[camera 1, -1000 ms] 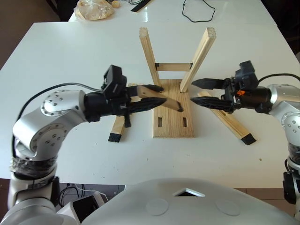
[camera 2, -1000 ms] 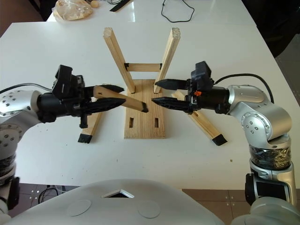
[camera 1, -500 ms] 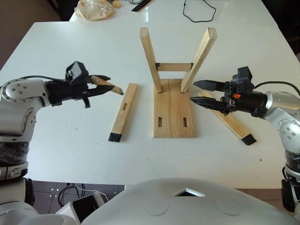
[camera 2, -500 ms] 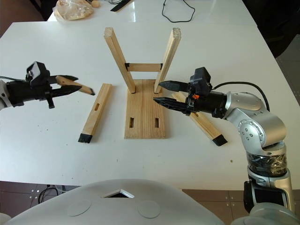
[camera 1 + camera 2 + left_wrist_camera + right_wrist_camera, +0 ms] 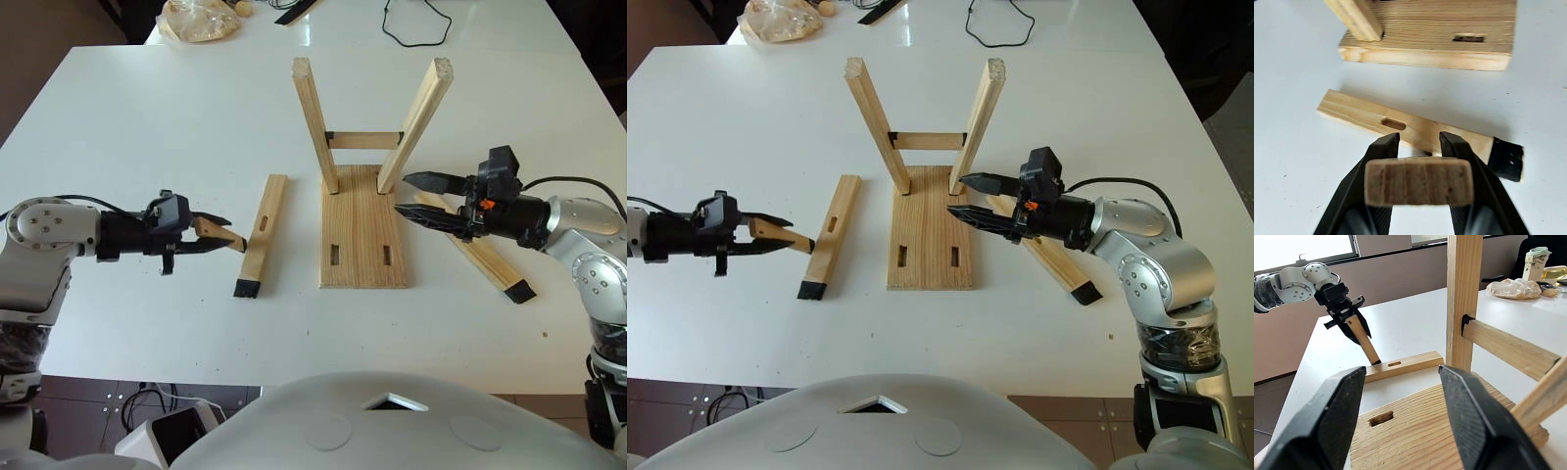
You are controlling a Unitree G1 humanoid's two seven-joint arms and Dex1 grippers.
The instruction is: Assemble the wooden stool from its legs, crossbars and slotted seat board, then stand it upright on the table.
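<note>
Left gripper (image 5: 217, 235) is clamped on a short crossbar (image 5: 233, 241), low over the left part of the table (image 5: 118, 127). The crossbar sticks out past the fingertips and slants down to the right. Its free end sits just beside the long edge of a loose leg (image 5: 267, 204); whether the two touch cannot be told. That leg lies flat on the table, left of the seat (image 5: 361, 230) and nearly parallel to it. Its slot faces up and its black-capped end points toward the robot.

Right gripper (image 5: 401, 193) hangs half open with nothing between its fingers. Its fingertips are at the seat's right edge, close to the foot of the right standing leg (image 5: 416, 122). Its lower finger passes above the far end of a second loose leg (image 5: 487, 261). This leg lies flat to the right of the seat and slants away from it, with its black cap at the end nearest the robot.

The seat lies flat in the middle of the table. The left standing leg (image 5: 313, 122) and the right one rise from its far end, joined partway up by a rung (image 5: 364, 140). Two open slots (image 5: 334, 255) show in the seat's near end. A crumpled bag (image 5: 199, 20) lies beyond the table's far edge.
</note>
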